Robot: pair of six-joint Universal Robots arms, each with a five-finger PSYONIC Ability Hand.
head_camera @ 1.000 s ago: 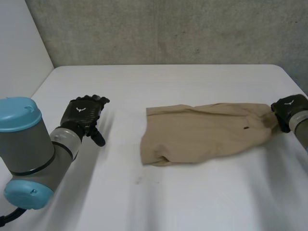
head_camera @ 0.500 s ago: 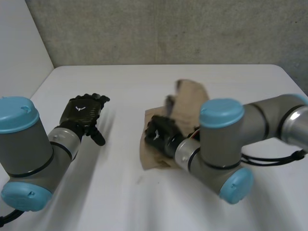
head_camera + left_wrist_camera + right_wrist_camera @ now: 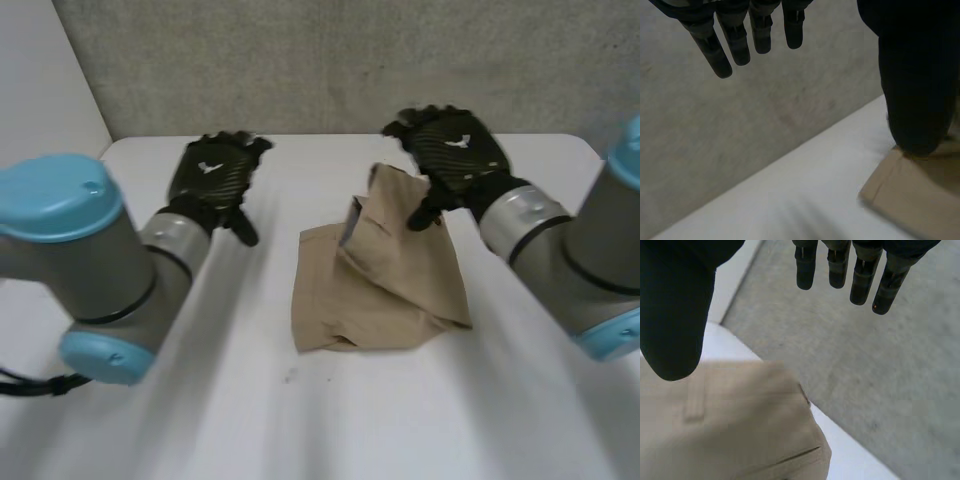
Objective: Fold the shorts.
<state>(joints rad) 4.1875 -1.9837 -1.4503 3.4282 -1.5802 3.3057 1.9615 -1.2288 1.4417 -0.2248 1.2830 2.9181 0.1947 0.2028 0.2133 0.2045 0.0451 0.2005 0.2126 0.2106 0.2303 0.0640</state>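
Note:
The tan shorts (image 3: 385, 285) lie on the white table (image 3: 250, 420), their right half folded over the left, with a peak of cloth (image 3: 388, 195) still standing up at the far side. My right hand (image 3: 452, 148) hovers open just above and right of that peak, thumb close to the cloth. In the right wrist view its fingers (image 3: 855, 275) are straight and the shorts (image 3: 740, 425) lie below the thumb, ungripped. My left hand (image 3: 213, 175) is open and raised to the left of the shorts. Its own view shows straight fingers (image 3: 735, 40) and a corner of the shorts (image 3: 915, 200) under the thumb.
A grey wall (image 3: 330, 60) rises behind the table's far edge. Bare table stretches in front of the shorts and on both sides of them. Both forearms reach in over the near corners of the table.
My right hand carried the shorts' right end across to the left, let go and opened, then drew back up and right. My left hand rose and moved toward the far side.

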